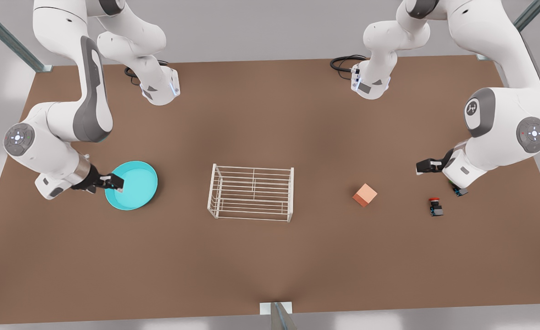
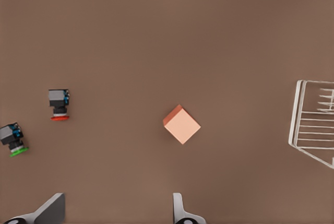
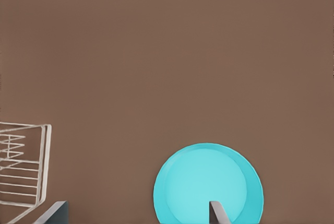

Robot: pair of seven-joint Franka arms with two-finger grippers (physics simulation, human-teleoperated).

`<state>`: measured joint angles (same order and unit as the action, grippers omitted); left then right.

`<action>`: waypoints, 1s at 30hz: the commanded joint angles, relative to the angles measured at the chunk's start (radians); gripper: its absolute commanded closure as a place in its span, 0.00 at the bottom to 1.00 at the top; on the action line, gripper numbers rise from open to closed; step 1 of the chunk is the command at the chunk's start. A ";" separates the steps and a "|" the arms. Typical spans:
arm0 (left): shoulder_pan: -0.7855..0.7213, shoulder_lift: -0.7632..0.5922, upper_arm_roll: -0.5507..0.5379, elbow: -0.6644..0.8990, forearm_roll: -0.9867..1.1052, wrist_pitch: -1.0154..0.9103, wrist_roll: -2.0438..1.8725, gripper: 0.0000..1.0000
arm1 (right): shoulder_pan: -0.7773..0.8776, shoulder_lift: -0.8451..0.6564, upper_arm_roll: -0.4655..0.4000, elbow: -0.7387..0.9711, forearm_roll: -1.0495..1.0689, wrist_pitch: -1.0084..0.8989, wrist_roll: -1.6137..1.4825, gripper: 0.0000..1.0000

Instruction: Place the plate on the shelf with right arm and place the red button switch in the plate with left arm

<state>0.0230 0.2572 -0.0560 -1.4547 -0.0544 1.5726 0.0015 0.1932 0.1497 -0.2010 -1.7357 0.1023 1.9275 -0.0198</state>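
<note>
Right gripper [image 1: 114,182] open at plate [image 1: 134,185] rim

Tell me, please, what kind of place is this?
Probably a simulated robot test bench, not a home. A bare brown table carries two mounted arms and only a few props: a plate, a wire shelf, an orange cube and two small switches.

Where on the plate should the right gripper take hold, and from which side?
On the raised rim of the plate, at the edge nearest the right gripper, on the side away from the shelf. The plate lies flat on the table, so only the rim offers a pinch: one finger inside, one outside, coming from above.
</note>
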 commanded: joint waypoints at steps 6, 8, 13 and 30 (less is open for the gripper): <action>-0.025 -0.007 -0.007 -0.053 -0.001 -0.005 0.032 0.00 | 0.008 0.036 0.003 0.062 0.004 0.068 -0.029 0.00; -0.034 -0.012 -0.031 -0.101 0.065 0.003 0.032 0.00 | -0.011 0.047 -0.008 0.077 0.022 0.059 -0.182 0.00; -0.015 0.002 -0.027 -0.122 0.071 0.037 0.021 0.00 | -0.086 0.014 -0.009 -0.019 0.034 -0.047 -0.203 0.00; 0.017 0.014 -0.028 -0.059 0.070 -0.045 -0.081 0.00 | -0.333 0.294 0.003 -0.150 0.151 0.119 -0.457 0.00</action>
<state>0.0400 0.2722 -0.0842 -1.5147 0.0136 1.5341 -0.0338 -0.1356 0.4330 -0.1990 -1.8847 0.2239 1.9921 -0.2510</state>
